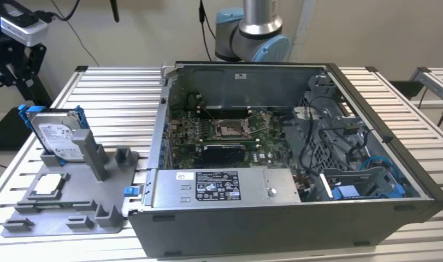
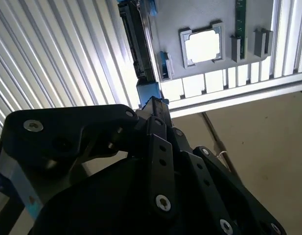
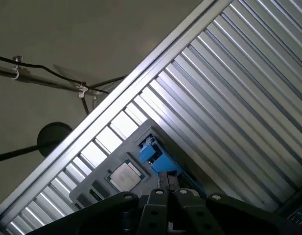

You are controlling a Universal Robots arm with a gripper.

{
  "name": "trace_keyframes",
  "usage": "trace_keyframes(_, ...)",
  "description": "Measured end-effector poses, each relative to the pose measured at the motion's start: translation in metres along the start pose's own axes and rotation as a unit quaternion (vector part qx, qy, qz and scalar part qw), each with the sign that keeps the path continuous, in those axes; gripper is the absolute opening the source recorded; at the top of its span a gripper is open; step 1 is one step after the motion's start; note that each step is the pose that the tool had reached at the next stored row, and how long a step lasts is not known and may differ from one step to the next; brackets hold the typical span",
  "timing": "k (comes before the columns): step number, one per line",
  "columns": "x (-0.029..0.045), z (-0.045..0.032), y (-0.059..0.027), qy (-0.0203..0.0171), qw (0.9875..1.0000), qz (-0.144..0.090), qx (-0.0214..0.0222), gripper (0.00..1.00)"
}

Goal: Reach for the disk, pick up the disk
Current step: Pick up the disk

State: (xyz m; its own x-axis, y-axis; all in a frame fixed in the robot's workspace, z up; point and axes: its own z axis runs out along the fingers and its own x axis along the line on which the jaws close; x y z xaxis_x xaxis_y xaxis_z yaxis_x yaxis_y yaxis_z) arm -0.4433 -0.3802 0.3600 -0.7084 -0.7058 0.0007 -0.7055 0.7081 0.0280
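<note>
Blue-framed silver-grey disk with white label, upright in a grey holder
Above it the hand, clenched, grasping nothing

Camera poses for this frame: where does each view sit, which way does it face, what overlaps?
Exterior view: off the arm, raised, looking down on the slatted table, open computer case and upright disk; arm base behind the case.
First wrist view: on the arm, looking along the gripper toward the table's edge and floor.
Second wrist view: on the arm, looking past the gripper at the disk, edge-on.
Shared: all three show the chip in its grey tray.
</note>
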Motion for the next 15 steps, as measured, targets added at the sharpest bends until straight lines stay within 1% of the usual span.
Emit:
trace_keyframes(5,0.0000,0.0000,0.0001,0.0008,0.9996,-0.028,0.0000,0.00)
trace_keyframes(9,0.0000,0.0000,0.0000,0.0015,0.9986,-0.053,0.0000,0.00)
trace_keyframes(12,0.0000,0.0000,0.0000,0.0021,0.9972,-0.074,0.0001,0.00)
trace_keyframes(15,0.0000,0.0001,0.0000,0.0028,0.9949,-0.101,0.0001,0.00)
